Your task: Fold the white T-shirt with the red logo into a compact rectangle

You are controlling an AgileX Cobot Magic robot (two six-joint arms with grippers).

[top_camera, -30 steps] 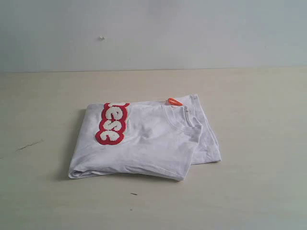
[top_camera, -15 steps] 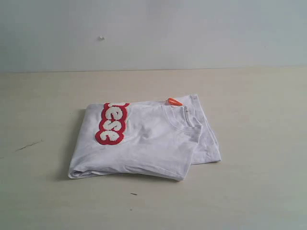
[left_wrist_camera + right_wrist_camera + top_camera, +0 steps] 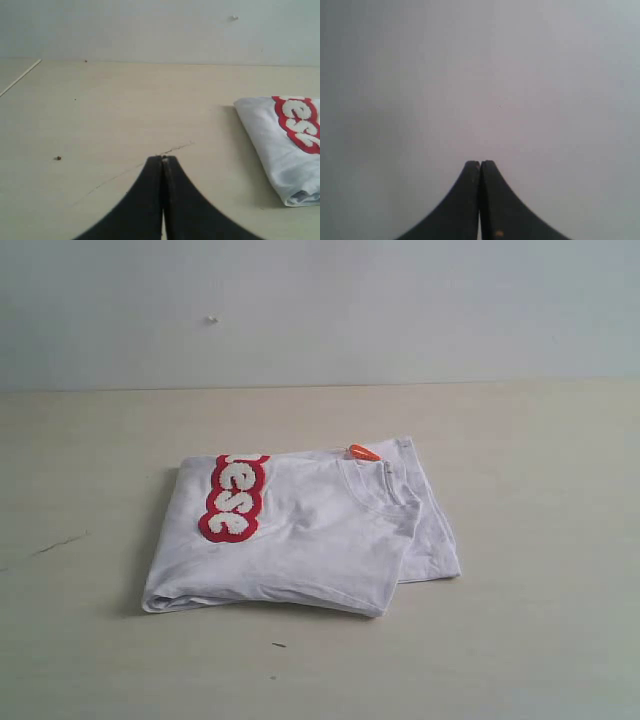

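Cotton folded into a thick rectangle, the white T-shirt [image 3: 320,540] lies in the middle of the table [image 3: 540,640], red logo [image 3: 233,498] and collar on top. The left gripper [image 3: 162,159] and right gripper [image 3: 480,162] are pressed together, empty.

Exterior camera looks front-on and slightly down at the folded white cotton T-shirt [image 3: 310,540] on the pale beige tabletop [image 3: 540,640], from moderately far. Left wrist camera sits low beside the shirt, peering past the black left gripper [image 3: 163,159]; both views share the shirt's end with the red fuzzy logo [image 3: 299,125]. Right wrist camera, behind the black right gripper [image 3: 480,162], faces blank grey, perhaps a wall.
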